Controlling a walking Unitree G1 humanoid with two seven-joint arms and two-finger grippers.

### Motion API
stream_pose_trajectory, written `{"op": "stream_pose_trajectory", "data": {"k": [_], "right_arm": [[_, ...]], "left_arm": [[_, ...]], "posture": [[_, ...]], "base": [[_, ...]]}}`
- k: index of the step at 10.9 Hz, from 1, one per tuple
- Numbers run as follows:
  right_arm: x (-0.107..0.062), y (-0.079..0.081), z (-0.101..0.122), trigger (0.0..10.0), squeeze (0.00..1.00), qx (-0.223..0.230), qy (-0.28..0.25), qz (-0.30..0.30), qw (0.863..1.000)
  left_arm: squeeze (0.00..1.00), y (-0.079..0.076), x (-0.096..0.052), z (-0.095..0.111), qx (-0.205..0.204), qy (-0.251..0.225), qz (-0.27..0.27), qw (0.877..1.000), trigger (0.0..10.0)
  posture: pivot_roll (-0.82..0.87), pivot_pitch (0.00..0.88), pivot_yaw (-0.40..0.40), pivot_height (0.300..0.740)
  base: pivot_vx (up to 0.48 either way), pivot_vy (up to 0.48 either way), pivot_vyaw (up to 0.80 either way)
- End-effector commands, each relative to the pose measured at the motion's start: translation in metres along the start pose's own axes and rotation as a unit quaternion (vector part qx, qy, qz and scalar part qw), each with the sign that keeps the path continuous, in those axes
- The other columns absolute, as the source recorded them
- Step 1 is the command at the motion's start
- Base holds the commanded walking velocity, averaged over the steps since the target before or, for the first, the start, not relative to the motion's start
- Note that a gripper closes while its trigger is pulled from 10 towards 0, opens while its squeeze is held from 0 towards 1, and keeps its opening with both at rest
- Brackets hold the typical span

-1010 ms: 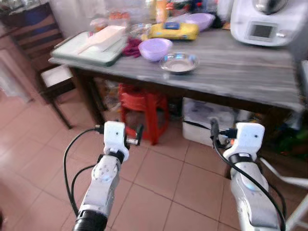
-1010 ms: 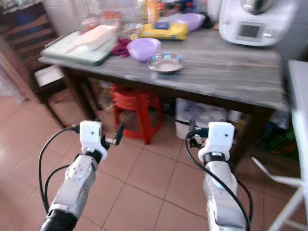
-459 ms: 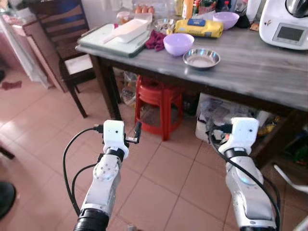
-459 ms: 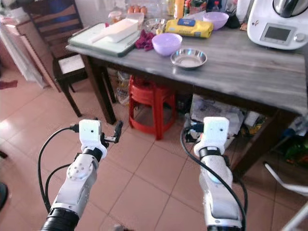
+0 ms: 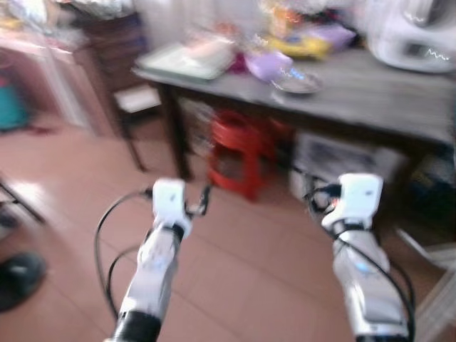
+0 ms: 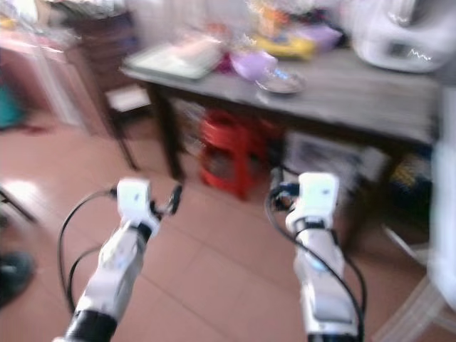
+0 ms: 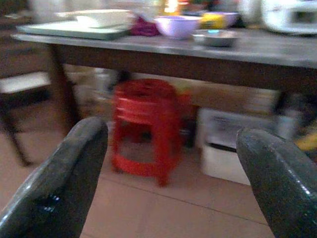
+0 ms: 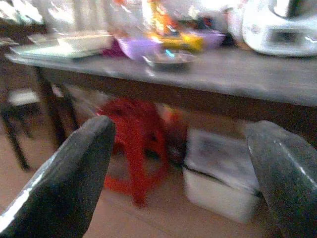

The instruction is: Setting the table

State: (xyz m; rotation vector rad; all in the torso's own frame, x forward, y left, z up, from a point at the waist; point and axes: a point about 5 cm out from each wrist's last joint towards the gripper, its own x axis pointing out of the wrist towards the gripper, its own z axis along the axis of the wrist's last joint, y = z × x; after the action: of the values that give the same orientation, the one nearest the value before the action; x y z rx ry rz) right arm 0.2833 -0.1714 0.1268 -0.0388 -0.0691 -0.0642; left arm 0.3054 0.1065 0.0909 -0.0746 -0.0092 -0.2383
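Observation:
The head views are blurred by motion. A grey table [image 5: 377, 100] stands ahead, carrying a purple bowl [image 5: 266, 65], a steel bowl [image 5: 296, 83], a green tray [image 5: 189, 60] with a white dish, a yellow packet [image 5: 305, 47] and a white appliance [image 5: 413, 39]. My left gripper [image 7: 173, 134] is held out over the tiled floor, short of the table, open with nothing between its fingers [image 7: 74, 173]. My right gripper [image 8: 181, 129] is level with it, also open and holding nothing. The bowls show again as the purple bowl [image 7: 178, 26] and the steel bowl [image 8: 168, 59].
A red plastic stool [image 5: 239, 149] and a white box [image 5: 324, 160] sit under the table. A dark wooden chair [image 5: 132, 92] stands at the table's left end. A dark round base stands on the floor at far left, and a white frame [image 5: 434, 299] is at far right.
The whole picture has shifted and blurred, so the camera is moving; the table now sits a little farther up the view. Both arms keep the same pose.

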Motion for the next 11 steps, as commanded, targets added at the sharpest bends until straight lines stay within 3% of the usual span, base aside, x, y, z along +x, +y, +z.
{"op": "stream_pose_trajectory", "data": {"k": [1, 3, 6, 11], "right_arm": [[0.001, 0.003, 0.005, 10.0, 0.0, 0.003, -0.011, 0.0, 1.0], [0.0, -0.003, 0.003, 10.0, 0.0, -0.002, -0.005, -0.016, 1.0], [0.002, -0.003, 0.006, 10.0, 0.0, -0.005, -0.01, -0.014, 1.0], [0.001, -0.002, 0.007, 10.0, 0.0, -0.011, -0.013, -0.008, 1.0]], "left_arm": [[0.0, 0.006, 0.0, 0.004, -0.004, -0.007, -0.004, 1.0, 10.0], [0.0, 0.0, 0.001, 0.005, -0.009, -0.009, -0.025, 1.0, 10.0], [0.0, -0.008, 0.0, 0.006, -0.017, -0.014, -0.056, 0.998, 10.0], [0.0, -0.01, -0.001, 0.006, -0.027, -0.016, -0.067, 0.997, 10.0]], "posture": [[-0.13, 0.038, 0.084, 0.74], [-0.13, 0.046, 0.086, 0.74], [-0.13, 0.049, 0.09, 0.74], [-0.14, 0.054, 0.087, 0.74]], "base": [[0.0, 0.0, 0.0], [0.0, 0.0, 0.0], [0.0, 0.0, -0.46], [0.0, -0.48, 0.0]]}}
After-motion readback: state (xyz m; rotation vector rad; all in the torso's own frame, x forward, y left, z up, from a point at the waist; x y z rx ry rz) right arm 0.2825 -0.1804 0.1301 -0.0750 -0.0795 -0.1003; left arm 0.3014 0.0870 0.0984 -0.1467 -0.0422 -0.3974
